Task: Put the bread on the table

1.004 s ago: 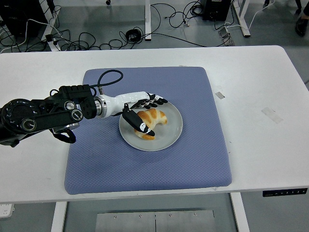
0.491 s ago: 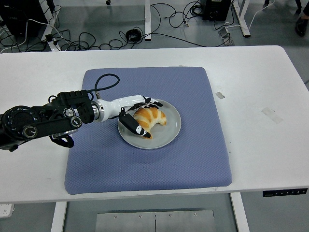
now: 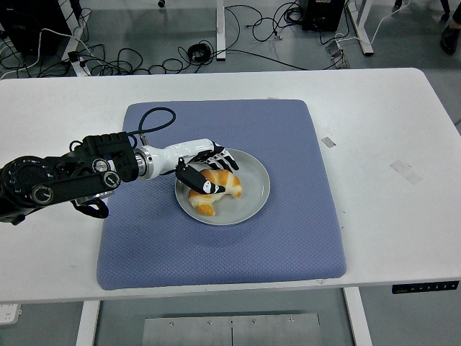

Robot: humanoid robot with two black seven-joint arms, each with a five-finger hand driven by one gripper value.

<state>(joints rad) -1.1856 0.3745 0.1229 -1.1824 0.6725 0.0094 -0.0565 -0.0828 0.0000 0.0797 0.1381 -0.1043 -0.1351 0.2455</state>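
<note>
Golden-brown bread (image 3: 214,189), a single croissant, lies on the one grey plate (image 3: 252,193), towards the plate's left half. Compared with the frame half a second earlier, the croissant has turned and shifted leftward and nearer the plate's front-left rim, and the plate itself sits marginally further left on the mat. The left hand (image 3: 205,171) has moved with it: its black-tipped fingers (image 3: 225,156) now curl over the far side of the croissant while the thumb (image 3: 202,184) crosses its near side, so the hand is closed around the bread, which has not left the plate. The left arm (image 3: 68,179) enters from the left edge, one black cable looping above its wrist.

The plate rests on one blue-grey textured mat (image 3: 288,238), laid centrally on the white table (image 3: 389,122). Two small patches of tape (image 3: 405,170) mark the tabletop to the right of the mat. Beyond the table's far edge, the grey floor carries tangled black cables (image 3: 122,61) and white table legs (image 3: 221,29).
</note>
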